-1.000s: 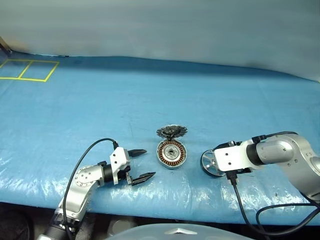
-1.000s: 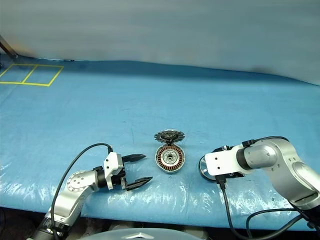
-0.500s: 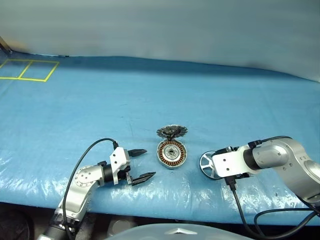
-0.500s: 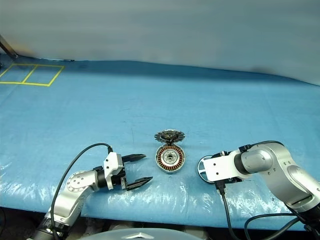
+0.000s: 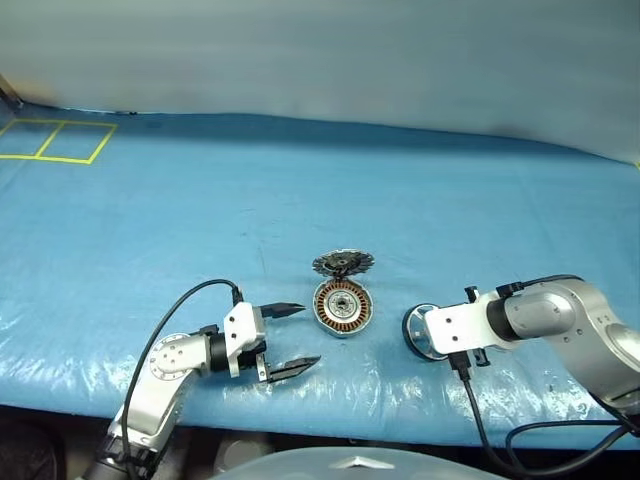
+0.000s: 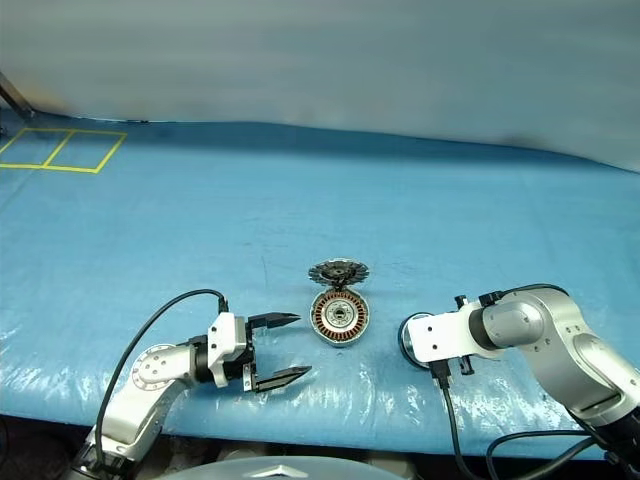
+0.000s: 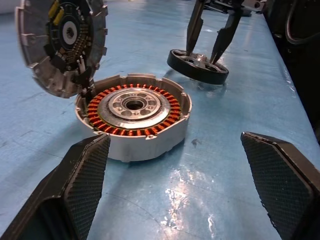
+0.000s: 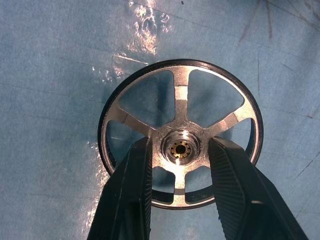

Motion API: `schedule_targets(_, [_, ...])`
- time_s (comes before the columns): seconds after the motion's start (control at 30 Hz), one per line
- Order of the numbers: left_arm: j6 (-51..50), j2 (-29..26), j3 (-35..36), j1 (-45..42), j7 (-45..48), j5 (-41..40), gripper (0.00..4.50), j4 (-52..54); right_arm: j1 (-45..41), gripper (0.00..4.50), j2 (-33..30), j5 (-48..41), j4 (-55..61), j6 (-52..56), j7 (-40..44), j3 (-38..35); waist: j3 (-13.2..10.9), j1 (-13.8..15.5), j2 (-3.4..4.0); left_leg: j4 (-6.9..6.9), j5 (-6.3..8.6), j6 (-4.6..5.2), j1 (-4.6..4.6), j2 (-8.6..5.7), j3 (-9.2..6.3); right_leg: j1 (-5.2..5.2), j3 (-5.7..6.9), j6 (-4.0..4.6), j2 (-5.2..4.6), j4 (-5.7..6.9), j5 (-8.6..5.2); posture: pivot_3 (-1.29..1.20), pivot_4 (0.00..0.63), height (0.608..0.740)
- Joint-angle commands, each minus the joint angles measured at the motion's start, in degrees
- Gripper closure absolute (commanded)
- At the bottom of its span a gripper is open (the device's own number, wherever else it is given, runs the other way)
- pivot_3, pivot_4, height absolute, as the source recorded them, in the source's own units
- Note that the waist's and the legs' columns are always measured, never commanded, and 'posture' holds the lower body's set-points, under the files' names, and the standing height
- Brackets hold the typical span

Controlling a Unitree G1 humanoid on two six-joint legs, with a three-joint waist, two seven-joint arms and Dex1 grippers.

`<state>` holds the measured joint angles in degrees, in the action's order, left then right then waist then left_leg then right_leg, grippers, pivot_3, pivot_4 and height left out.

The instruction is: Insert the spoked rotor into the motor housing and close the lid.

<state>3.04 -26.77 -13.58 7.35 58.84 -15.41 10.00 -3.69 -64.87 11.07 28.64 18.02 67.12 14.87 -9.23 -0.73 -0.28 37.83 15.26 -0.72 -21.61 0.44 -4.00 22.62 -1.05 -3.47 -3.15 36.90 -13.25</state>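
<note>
Blue desk (image 5: 300, 180), housing (image 5: 343, 308) with lid (image 5: 343, 263) up, right tool (image 8: 181, 150) fingers astride rotor (image 8: 180, 134) hub, grip unclear, left tool (image 5: 291, 338) open beside housing

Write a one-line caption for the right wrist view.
Right gripper straddling the hub of the spoked rotor tilted on blue sheet.

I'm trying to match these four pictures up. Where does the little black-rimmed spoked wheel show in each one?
Left eye view: rotor low, right of centre, partly behind the right arm.
Right eye view: same spot, right of the housing.
Left wrist view: rotor beyond the housing, right hand's fingers reaching down into it.
Right wrist view: rotor centred, fingers on either side of its hub.
Shared landmark: the housing's copper windings, though not in the right wrist view.
</note>
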Motion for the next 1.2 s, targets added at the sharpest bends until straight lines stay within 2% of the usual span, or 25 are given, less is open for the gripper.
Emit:
schedule_targets(0.03, [0.74,-0.39,-0.32,0.17,-0.11,-0.49,0.00,2.98,0.35,3.21,0.90,0.10,-0.29,0.16,-0.59,-0.25,0.00,-0.02,0.00,0.01,0.00,0.00,0.01,0.01,0.01,0.00,0.00,0.02,0.00,0.00,0.02,0.00,0.150,0.740])
schedule_targets(0.2, [0.72,-0.40,-0.41,0.07,-0.31,-0.47,0.00,2.91,0.12,3.21,2.10,-2.31,0.10,2.31,-0.81,-2.49,0.00,-0.03,-0.01,0.08,0.00,0.00,0.02,0.03,0.04,-0.02,0.00,0.05,0.01,0.01,0.06,0.00,0.150,0.740])
schedule_targets(0.4, [0.99,-0.12,0.16,0.00,-0.63,-1.09,0.00,2.82,-0.81,3.21,4.57,-9.96,3.77,7.62,-1.00,-8.67,-0.02,0.10,0.02,0.04,0.00,0.01,-0.04,0.00,0.04,0.03,0.00,0.05,0.00,0.00,0.07,0.00,0.150,0.740])
schedule_targets(0.53, [0.82,-0.40,0.50,-0.53,-1.56,-0.40,0.00,2.45,-5.12,3.21,12.96,-23.22,10.47,16.37,-2.43,-11.84,-0.04,-0.15,0.02,0.00,0.01,0.02,-0.04,0.04,0.02,0.06,0.00,0.05,0.04,0.01,0.07,0.00,0.150,0.740])
schedule_targets(0.63, [1.09,-0.35,0.43,-1.02,-1.50,-0.66,0.00,1.82,-7.21,3.21,16.86,-29.03,11.33,21.56,-4.19,-12.58,-0.04,0.11,0.01,0.02,0.01,0.01,-0.05,0.05,-0.09,0.02,0.02,0.05,0.10,0.02,0.06,0.00,0.150,0.740])
schedule_targets(0.77, [0.97,-0.45,0.53,-1.12,-1.50,-0.88,0.00,1.99,-8.34,3.21,18.41,-30.03,10.34,22.15,-6.27,-9.15,-0.05,0.22,-0.01,0.04,0.02,0.03,-0.10,-0.11,-0.11,-0.01,0.01,0.04,-0.04,-0.04,0.08,0.00,0.150,0.740])
schedule_targets(0.9, [0.82,-0.81,0.63,-0.87,-1.61,-0.88,0.00,2.47,-9.62,3.21,18.04,-27.16,7.59,19.67,-7.58,-4.96,-0.05,0.02,0.01,-0.01,0.02,0.04,-0.09,-0.07,-0.09,0.05,0.02,0.06,-0.02,-0.02,0.07,0.00,0.150,0.740])
schedule_targets(1.2, [0.83,-1.01,0.81,-0.09,-1.99,-1.13,0.00,2.82,-11.47,3.21,18.12,-25.40,3.10,17.10,-8.37,-1.58,-0.05,0.04,0.01,0.00,0.02,0.04,-0.09,-0.04,-0.06,0.07,0.02,0.06,0.00,-0.01,0.06,0.00,0.150,0.740])
